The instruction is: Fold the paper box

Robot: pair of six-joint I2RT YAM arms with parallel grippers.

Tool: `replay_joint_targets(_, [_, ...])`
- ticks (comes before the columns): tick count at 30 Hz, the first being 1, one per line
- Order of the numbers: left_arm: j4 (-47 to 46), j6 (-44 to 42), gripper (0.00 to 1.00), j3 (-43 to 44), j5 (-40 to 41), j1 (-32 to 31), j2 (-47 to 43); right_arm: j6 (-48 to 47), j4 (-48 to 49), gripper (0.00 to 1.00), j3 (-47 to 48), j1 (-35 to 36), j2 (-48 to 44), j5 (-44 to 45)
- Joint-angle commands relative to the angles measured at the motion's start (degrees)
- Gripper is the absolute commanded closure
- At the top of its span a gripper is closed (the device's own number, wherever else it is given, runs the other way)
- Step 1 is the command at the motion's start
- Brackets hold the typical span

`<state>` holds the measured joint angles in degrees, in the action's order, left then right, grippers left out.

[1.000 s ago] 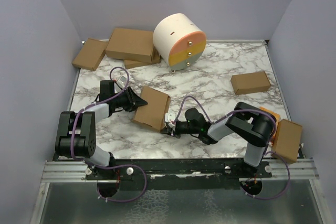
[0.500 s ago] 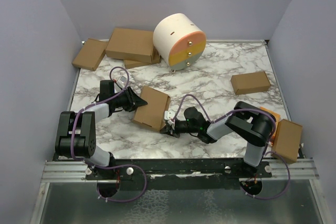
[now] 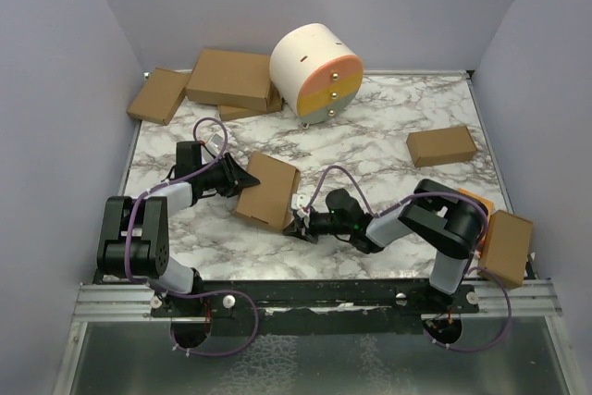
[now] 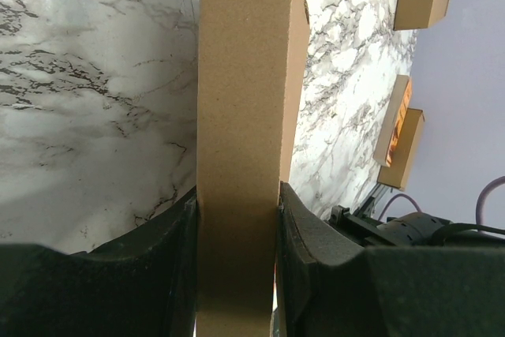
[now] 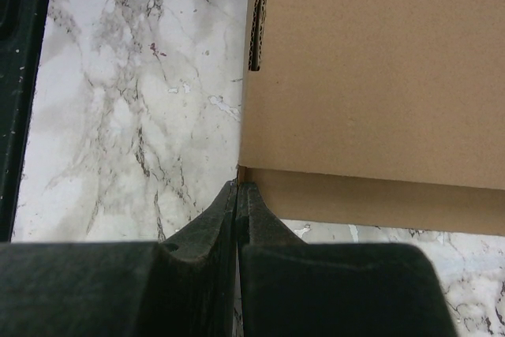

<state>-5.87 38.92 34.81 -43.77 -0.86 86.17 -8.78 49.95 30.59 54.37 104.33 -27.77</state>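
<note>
Lavender walls (image 3: 55,90) enclose a marbled tabletop (image 3: 370,145); paper box (image 3: 268,191) left of centre.

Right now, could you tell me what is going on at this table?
Two robot arms are working on a brown cardboard box in the middle of the marble table. The left fingers clamp one edge of the box. The right fingers are shut, with their tips at the box's near corner. The box already looks largely folded into a thin, flat shape.
</note>
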Motion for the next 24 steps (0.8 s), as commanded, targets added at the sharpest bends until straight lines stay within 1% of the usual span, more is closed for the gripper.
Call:
replay_joint_targets(1, [10.18,-2.31,1.0,-1.76,6.51,0.6,2.42,1.44,-4.95,0.99,-2.2,-0.45,-0.52,0.08])
replay_joint_targets(9, [10.01,-2.27,1.0,-1.83,6.25,0.64,2.43,1.82,-4.84,0.99,-0.92,-0.43,-0.06,-0.47])
replay_joint_targets(24, [10.02,-2.54,1.0,-1.76,5.98,0.64,2.45,4.3,-7.83,0.99,2.72,-0.57,1.4,0.76])
